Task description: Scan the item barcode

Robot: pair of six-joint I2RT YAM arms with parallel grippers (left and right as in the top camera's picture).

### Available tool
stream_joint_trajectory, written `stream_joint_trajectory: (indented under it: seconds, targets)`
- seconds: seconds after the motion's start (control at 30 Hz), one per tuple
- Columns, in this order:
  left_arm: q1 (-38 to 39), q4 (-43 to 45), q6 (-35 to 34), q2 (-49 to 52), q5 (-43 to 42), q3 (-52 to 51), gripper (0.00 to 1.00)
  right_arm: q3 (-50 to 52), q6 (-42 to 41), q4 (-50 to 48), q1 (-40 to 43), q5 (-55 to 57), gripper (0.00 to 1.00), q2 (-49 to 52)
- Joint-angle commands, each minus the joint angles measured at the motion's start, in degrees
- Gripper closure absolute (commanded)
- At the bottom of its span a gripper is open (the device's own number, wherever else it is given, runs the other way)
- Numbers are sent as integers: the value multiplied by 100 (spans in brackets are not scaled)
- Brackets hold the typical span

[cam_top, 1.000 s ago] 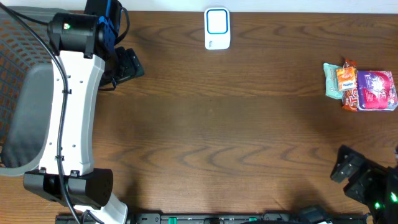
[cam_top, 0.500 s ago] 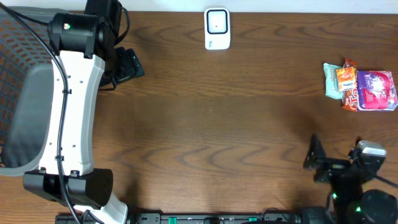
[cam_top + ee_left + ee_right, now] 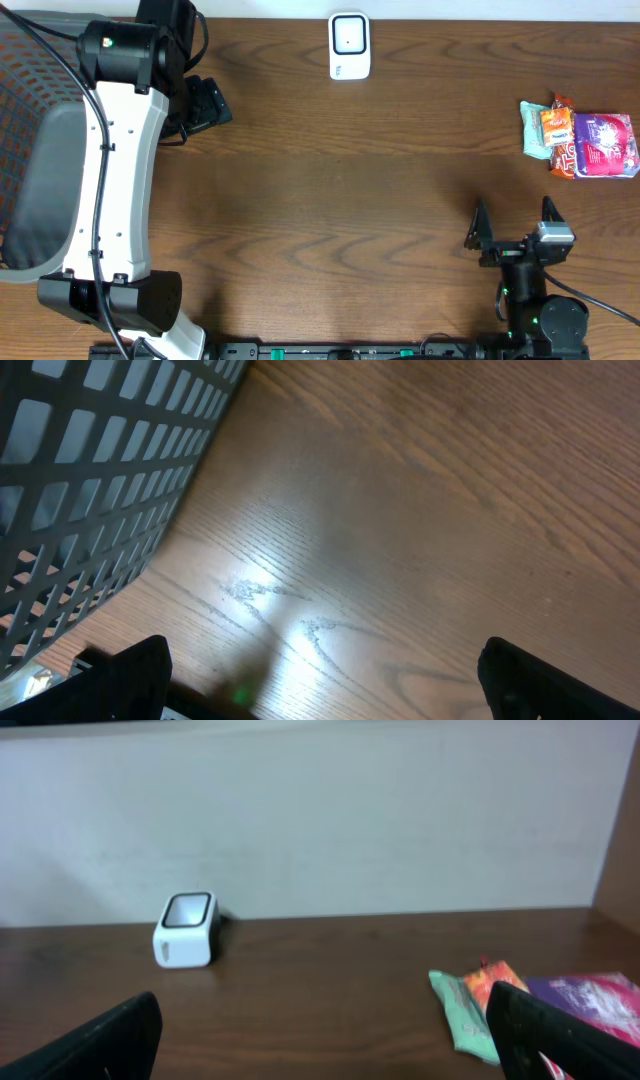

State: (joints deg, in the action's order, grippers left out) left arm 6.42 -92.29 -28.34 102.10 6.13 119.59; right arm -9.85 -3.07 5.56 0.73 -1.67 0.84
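The right claw point(image 3: 513, 218) stands with its jaws wide apart and holds nothing; both fingers show in the overhead view, pointing toward the far edge of the surface point(image 3: 350, 200). One second earlier this claw sat at the near right corner of the surface, partly out of frame; it has since moved leftward and inward, and now stands near the front edge, right of centre. The snack packets point(image 3: 583, 140), a small pile of green, orange and purple wrappers, lie untouched at the far right of the surface, well apart from the right claw and unchanged in position. The barcode scanner point(image 3: 349, 46) stands at the far edge near the middle, in front of the pale wall point(image 3: 320, 820); its window showed a blue outline one second ago and now shows none. The left claw point(image 3: 205, 103) is also wide and empty, hanging above bare wood just beside the mesh basket point(image 3: 90, 460) at the far left. The left arm has not shifted between frames.
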Motion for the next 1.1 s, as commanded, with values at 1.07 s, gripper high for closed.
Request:
stream_joint_trajectory:
  seconds: [1.07]
  targets:
    - [-2, -304, -4, -9, 33, 22, 2, 953, 136, -101, 46, 133, 1, -55]
